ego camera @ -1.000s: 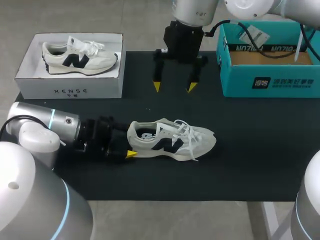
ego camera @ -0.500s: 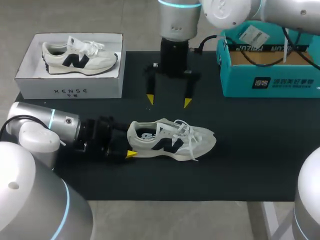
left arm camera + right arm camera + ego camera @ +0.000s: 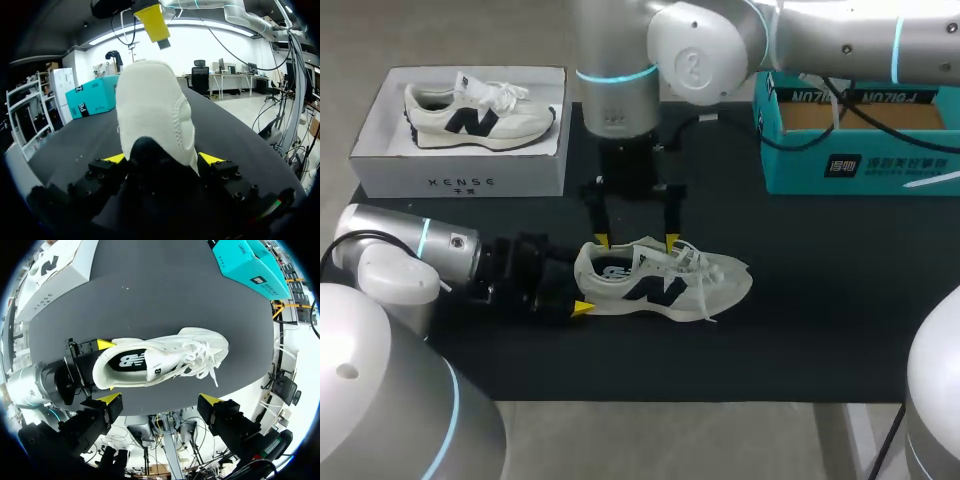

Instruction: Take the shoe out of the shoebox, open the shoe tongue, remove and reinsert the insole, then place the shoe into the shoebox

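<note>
Head view showed the grey-and-white sneaker (image 3: pixel 665 280) lying on its sole on the black counter (image 3: pixel 820 300), out of any box. Its long axis ran straight away from the left jaws, heel at them and toe pointing off toward the right arm's side. The left arm (image 3: pixel 420 255) lay low along the counter. In its wrist view the left jaws gripped the heel from both sides, a yellow tip pressed against each flank. The right arm (image 3: pixel 620 80) reached past the middle and hung upright over the shoe. The right jaws stood wide open, their tips just above the collar and the rear end of the laces (image 3: pixel 695 262), and I could not tell whether they touched the upper. From the right wrist the shoe lay directly under those jaws, lengthwise along the gap between them, with the dark insole (image 3: pixel 131 361) showing in the mouth beside the left jaws. The right jaws were therefore the nearer to the tongue, and I judged that opening it fell to them while the left jaws held the heel. Beyond the left jaws a white shoebox (image 3: pixel 460 182) held a second sneaker (image 3: pixel 480 115). Beyond the toe a teal shoebox (image 3: pixel 860 165) stood open, only its brown floor showing inside.
</note>
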Robot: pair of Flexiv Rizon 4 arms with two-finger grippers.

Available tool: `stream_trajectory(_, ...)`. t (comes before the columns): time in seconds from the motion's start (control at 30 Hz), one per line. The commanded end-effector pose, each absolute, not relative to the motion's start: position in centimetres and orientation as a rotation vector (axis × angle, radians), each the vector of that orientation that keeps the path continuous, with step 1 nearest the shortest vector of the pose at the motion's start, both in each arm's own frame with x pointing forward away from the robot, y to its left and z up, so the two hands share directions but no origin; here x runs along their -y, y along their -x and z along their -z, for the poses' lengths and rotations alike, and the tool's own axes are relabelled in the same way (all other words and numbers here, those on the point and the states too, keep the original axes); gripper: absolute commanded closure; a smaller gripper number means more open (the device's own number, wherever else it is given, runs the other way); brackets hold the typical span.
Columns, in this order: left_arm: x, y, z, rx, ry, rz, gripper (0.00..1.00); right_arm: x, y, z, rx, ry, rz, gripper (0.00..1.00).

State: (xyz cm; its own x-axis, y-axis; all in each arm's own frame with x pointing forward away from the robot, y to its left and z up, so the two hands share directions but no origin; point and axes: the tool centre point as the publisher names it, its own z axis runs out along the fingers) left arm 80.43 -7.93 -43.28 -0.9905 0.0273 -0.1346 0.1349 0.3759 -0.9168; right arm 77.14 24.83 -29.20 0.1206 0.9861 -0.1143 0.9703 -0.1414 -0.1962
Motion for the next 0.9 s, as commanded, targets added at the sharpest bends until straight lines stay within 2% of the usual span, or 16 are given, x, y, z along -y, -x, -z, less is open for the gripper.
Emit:
stream_trajectory(0.03,8.2,-80.2,43.7,-2.521,-0.148,1.695,1.00,-26.0,-76.5,29.6,2.069,2.327,-0.380,0.00)
stream_trajectory(0.9,8.2,-80.2,43.7,-2.521,-0.148,1.695,1.00,-22.4,-78.7,32.9,2.126,2.404,-0.319,0.00)
